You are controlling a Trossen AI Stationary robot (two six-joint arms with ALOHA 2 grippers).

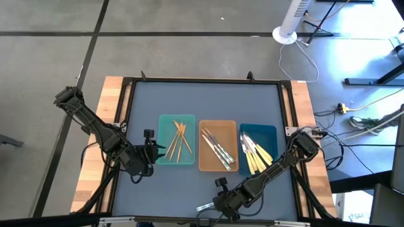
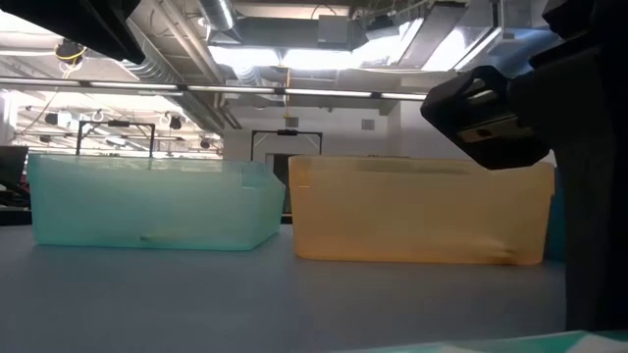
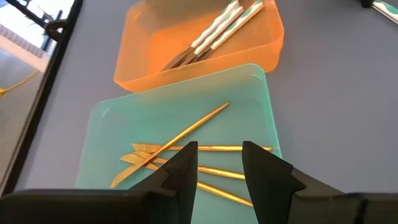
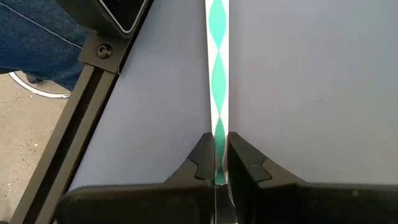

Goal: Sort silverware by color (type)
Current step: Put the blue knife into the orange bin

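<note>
Three trays stand side by side mid-table. The teal tray (image 1: pixel 165 121) holds gold utensils (image 3: pixel 186 134). The tan tray (image 1: pixel 218 123) holds silver utensils (image 1: pixel 218 149), and the dark-blue tray (image 1: pixel 270 130) holds yellow-handled ones (image 1: pixel 254 159). My left gripper (image 3: pixel 219 165) hangs open over the teal tray's near left corner, touching nothing. By the table's near edge my right gripper (image 1: pixel 218 203) is shut on a slim utensil (image 4: pixel 217 56) with a white and teal diamond pattern, which looks silver in the high view (image 1: pixel 205 206). My right gripper pinches the patterned utensil (image 4: pixel 219 127) partway along between its two fingers, which slant down from the table's right. The handle runs straight on from the fingertips (image 4: pixel 202 158), low along the table toward its near left. I cannot tell whether it is lifted clear.
A dark metal frame (image 1: pixel 126 88) rims the grey-blue mat, and its rail (image 4: pixel 81 124) runs close beside the right gripper. Bare mat lies in front of and behind the trays. A person's leg in jeans (image 4: pixel 37 43) shows beyond the near edge.
</note>
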